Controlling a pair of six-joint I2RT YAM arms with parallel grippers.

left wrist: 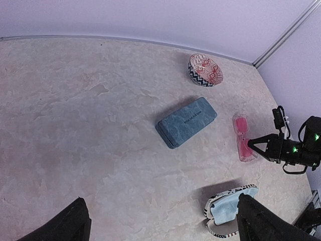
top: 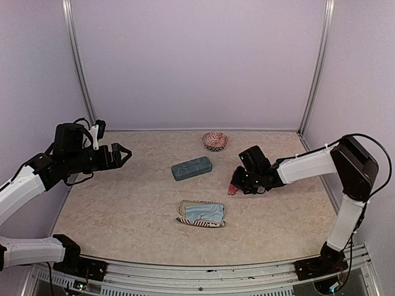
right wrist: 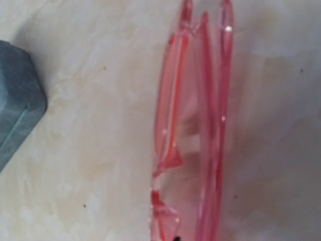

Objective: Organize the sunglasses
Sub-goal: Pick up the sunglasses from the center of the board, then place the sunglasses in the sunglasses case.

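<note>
The slim pink-red sunglasses (right wrist: 193, 125) lie folded on the table right of centre, also seen in the top view (top: 233, 187) and the left wrist view (left wrist: 243, 138). My right gripper (top: 237, 184) has its jaws closed to a point on their near end (left wrist: 252, 145). In the right wrist view only a tiny dark tip shows at the bottom edge. My left gripper (top: 122, 154) hangs wide open and empty above the table's left side, its fingers (left wrist: 67, 223) at the lower corners of its view. The dark reddish-brown pair is out of view.
A blue-teal hard case (top: 191, 168) lies shut at the centre (left wrist: 186, 122), its corner in the right wrist view (right wrist: 15, 120). A black-and-white pouch (top: 202, 213) with light blue cloth showing lies in front (left wrist: 228, 216). A red patterned bowl (top: 215, 141) stands at the back (left wrist: 205, 69).
</note>
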